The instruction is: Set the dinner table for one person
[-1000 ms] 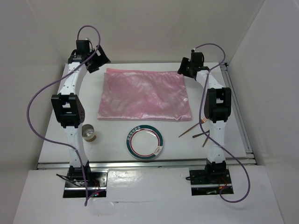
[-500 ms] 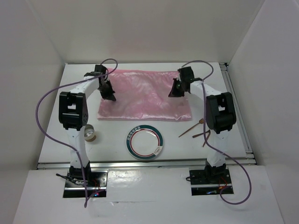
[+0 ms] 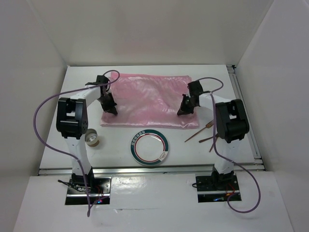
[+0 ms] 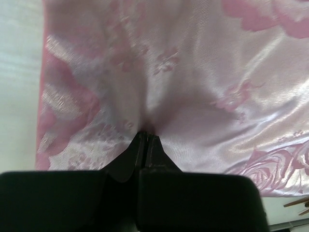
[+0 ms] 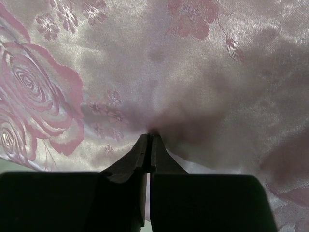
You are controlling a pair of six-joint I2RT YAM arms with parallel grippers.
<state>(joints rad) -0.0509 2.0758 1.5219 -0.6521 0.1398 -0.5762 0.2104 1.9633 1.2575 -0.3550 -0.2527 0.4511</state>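
Left claw [image 4: 146, 135] pinches pink cloth [image 4: 203, 58]; glossy, rose-patterned.

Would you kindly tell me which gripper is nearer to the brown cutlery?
Right. The right gripper pinches the pink cloth just beyond the brown cutlery; the left gripper is across the cloth.

Pink cloth [image 3: 149, 99] catching the light here: a satin sheen, glossy, with woven roses showing darker and flatter against the shine. Close up the weave is fine and smooth, puckered where it gathers. The left fingers [image 4: 126, 162] are black, matt, plastic by the look; the right fingers [image 5: 126, 166] the same dull black. The white surface [image 3: 227, 96] is smooth and matt, with bare metal rails [image 3: 145, 168] along its edge. The plate [image 3: 149, 147] is glazed and shiny. Cutlery [image 3: 197, 133] brown, wood-like.
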